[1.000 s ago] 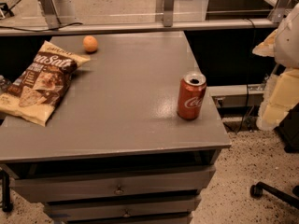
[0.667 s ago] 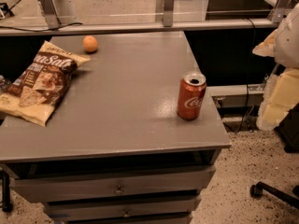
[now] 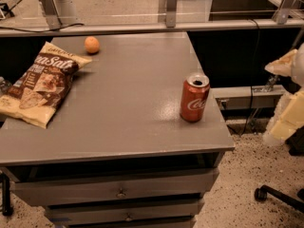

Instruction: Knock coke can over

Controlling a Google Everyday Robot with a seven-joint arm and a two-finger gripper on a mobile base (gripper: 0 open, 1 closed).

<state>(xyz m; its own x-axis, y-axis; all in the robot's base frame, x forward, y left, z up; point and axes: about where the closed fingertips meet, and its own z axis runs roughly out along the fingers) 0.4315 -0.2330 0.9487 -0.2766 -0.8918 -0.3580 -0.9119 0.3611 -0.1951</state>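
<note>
My claw (image 3: 286,99) sits out at the right edge of the camera view, a pale, blurred shape off past the table's (image 3: 128,108) right side, hanging over the speckled floor (image 3: 237,175). It holds nothing, and it is wide open. It is clear of the table, touching nothing on it.

And there is the coke can (image 3: 194,98): red, white script on its side, silver top with the opening showing. It stands upright near the table's right edge, toward the front right corner. It is the nearest thing on the table to my claw, with a gap of open air between us.

Across the grey top, well apart from the can, a chip bag (image 3: 40,82) lies flat by the left edge. Just beyond the bag's far corner, a small orange fruit (image 3: 92,44) rests near the back of the table. Below the top, two drawers (image 3: 118,191) with small knobs face the camera. Low on the right, a dark chair wheel (image 3: 260,193) rests on the floor.
</note>
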